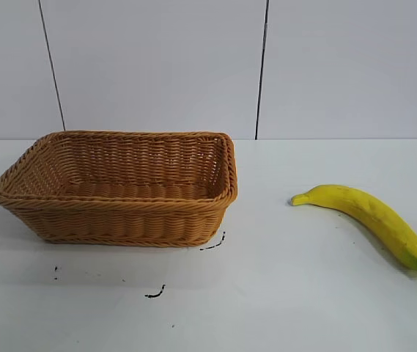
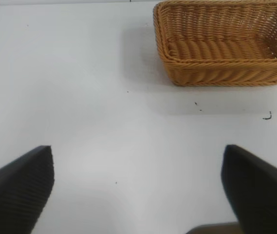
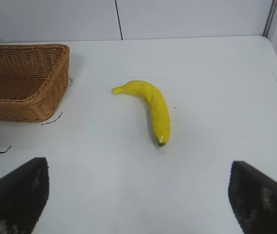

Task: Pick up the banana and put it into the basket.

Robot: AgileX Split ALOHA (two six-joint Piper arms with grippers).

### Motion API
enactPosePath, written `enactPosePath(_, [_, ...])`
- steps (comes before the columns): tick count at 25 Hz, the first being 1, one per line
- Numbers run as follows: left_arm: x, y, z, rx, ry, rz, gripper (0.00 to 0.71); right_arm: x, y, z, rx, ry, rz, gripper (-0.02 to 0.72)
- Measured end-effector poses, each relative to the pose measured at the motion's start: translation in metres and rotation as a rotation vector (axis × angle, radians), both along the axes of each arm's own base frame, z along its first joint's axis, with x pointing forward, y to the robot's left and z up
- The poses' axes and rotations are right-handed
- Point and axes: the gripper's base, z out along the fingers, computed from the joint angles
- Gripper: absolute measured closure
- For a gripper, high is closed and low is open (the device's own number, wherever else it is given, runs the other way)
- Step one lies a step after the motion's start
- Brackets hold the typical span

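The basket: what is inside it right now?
Nothing shows inside the basket: only its bare woven floor and walls. The near wall hides a strip of floor in the exterior view. The banana lies on the table to its right, apart.

Right pincer (image 3: 138,195) wide open over table (image 3: 216,87), banana (image 3: 150,105) ahead, well apart from basket (image 3: 26,83).

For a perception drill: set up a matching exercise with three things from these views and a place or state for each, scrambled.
Things:
1. banana
2. basket
3. right gripper

States:
A. empty, on the table's left side
B. open, above the table, facing the fruit
C. lying on the table, right of the wicker container, apart from it

Pairs: 1-C, 2-A, 3-B
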Motion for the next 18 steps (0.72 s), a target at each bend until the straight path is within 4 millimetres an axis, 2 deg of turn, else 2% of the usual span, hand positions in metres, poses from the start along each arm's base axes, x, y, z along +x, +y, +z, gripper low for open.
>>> enactPosePath(10, [0.000, 0.000, 0.000, 0.000, 0.000, 0.000, 0.017, 0.003, 0.000, 0.004, -0.004, 0.018, -0.002, 0.013])
enactPosePath(13, [0.000, 0.000, 0.000, 0.000, 0.000, 0.000, 0.017, 0.017, 0.000, 0.017, -0.005, 0.088, -0.002, 0.013])
enactPosePath(18, [0.000, 0.000, 0.000, 0.000, 0.000, 0.000, 0.017, 0.065, 0.002, 0.042, -0.004, 0.264, -0.006, 0.013])
